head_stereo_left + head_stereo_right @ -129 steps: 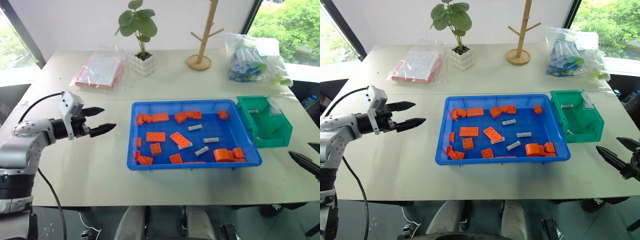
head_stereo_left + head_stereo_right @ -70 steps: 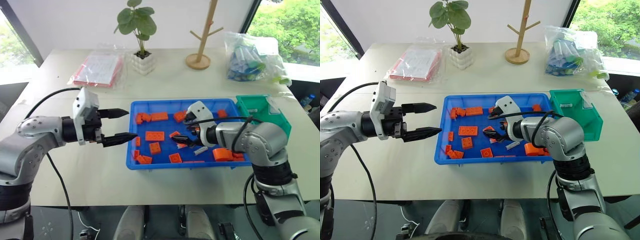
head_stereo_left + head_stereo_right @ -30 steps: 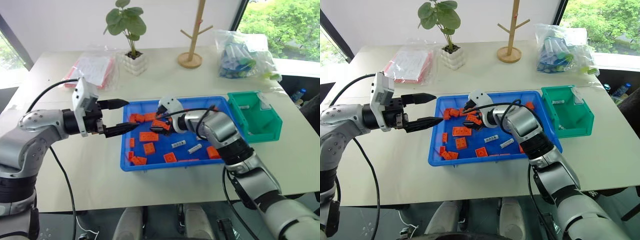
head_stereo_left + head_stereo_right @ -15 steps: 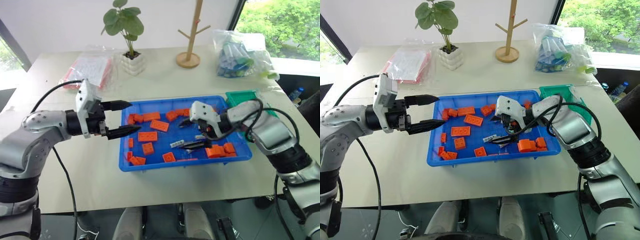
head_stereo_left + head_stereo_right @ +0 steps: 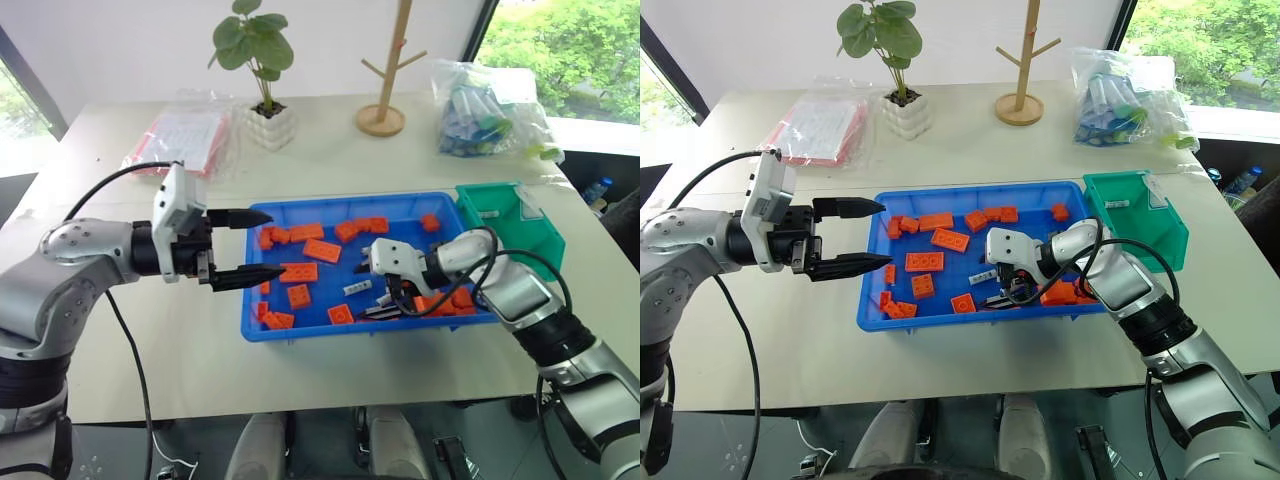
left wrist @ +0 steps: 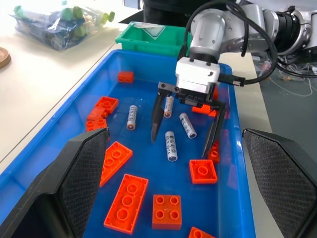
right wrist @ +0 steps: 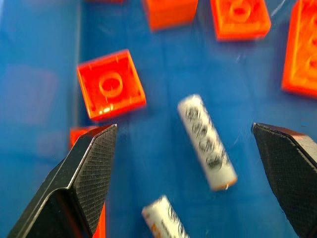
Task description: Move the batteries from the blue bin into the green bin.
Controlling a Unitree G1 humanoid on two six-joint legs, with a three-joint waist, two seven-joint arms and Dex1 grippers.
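right hand [image 6: 184, 133]: fingers spread wide, pointing down into the blue bin [image 5: 470, 318], straddling one battery [image 6: 171, 146] that lies on the floor between the tips. Not gripping anything yet.

left hand [image 5: 246, 246]: fingers apart too, empty, hovering level at the bin's left edge, just watching really.

batteries: four loose ones in the left wrist view, all lying flat on the blue floor near the right hand. Besides the one between the fingers, there's one [image 6: 187, 125] just beside it, one [image 6: 169, 106] partly behind the hand, and one [image 6: 131, 117] a bit off to the side.

blocks [image 5: 322, 250]: orange ones scattered all over the bin, a couple close to the batteries, so a sloppy grab could catch one.

green bin [image 5: 541, 248]: sits touching the blue bin's right end on the desk [image 5: 400, 160]. There's a small pale thing inside near the back wall, can't tell what it is.

progress: honestly looks like early days. At least four batteries left to move, and the current one isn't even picked up.

next up: my guess is close on that battery, lift, carry right, drop in green.
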